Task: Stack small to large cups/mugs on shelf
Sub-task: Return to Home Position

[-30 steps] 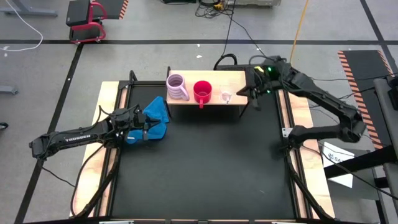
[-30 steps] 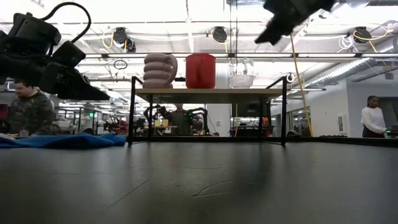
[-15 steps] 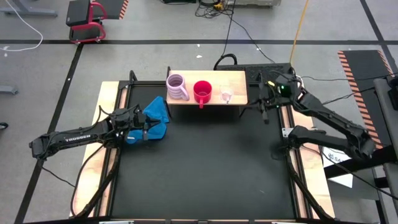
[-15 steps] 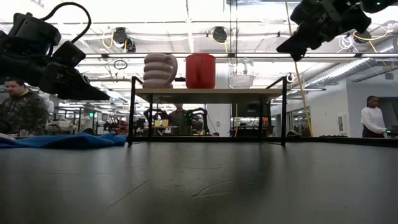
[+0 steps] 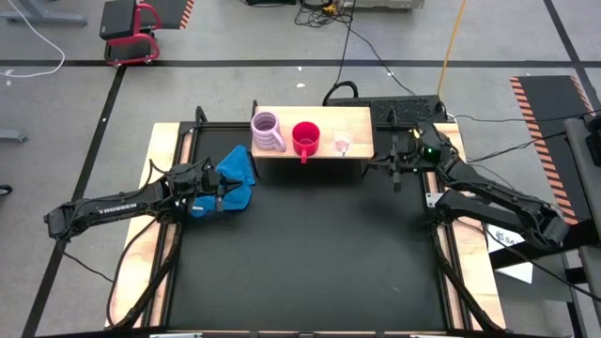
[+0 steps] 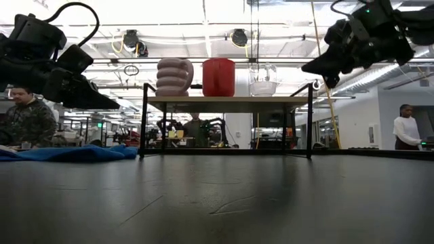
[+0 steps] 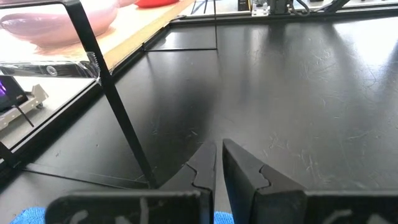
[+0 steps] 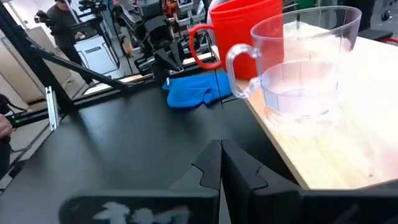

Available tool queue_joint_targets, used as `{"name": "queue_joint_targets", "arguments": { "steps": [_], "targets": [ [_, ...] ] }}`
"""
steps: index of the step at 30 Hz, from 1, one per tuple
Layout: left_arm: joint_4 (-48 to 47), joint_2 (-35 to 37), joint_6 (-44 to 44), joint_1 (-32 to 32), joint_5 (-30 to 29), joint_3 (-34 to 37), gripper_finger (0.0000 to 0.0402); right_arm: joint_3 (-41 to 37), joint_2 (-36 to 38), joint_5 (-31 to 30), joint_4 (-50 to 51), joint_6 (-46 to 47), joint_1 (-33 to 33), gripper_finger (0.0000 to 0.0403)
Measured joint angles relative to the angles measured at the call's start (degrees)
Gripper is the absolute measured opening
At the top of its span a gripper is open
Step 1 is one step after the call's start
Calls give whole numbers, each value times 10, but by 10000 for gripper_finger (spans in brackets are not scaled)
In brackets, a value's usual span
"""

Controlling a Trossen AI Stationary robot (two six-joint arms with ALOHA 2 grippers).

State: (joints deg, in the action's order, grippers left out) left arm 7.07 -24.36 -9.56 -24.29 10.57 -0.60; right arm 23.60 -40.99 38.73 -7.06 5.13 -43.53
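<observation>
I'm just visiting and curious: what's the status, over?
Left gripper, right gripper shut, empty. Lilac mug, red mug, glass cup side by side on shelf. Nothing blocking.

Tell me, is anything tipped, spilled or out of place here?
Nothing is tipped or spilled. The lilac mug, red mug and clear glass cup stand upright in a row on the shelf. Only a crumpled blue cloth lies at the table's left side, by the left tool; the right tool hovers beside the shelf.

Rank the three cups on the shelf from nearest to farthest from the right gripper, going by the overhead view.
1. Clear glass cup, at the shelf end nearest the right gripper.
2. Red mug, shelf middle.
3. Lilac-pink mug, far end.
</observation>
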Motion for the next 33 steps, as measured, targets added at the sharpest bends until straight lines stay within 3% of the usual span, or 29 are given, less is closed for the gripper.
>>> {"name": "queue_joint_targets", "arguments": {
  "steps": [9, 13, 20, 24, 33],
  "targets": [
    [0, 0, 2, 0, 0, 0, 31, -39, 5, -59, -22, -7, 0, 0],
    [0, 0, 2, 0, 0, 0, 31, -54, 5, -60, -38, -11, 0, 0],
    [0, 0, 3, 0, 0, 0, 31, -116, 5, -59, -163, 33, 0, 0],
    [0, 0, 1, 0, 0, 0, 31, -124, 8, -57, -163, 32, 1, 0],
    [0, 0, 2, 0, 0, 0, 31, -124, 34, -44, -160, 12, 75, 0]
  ]
}}
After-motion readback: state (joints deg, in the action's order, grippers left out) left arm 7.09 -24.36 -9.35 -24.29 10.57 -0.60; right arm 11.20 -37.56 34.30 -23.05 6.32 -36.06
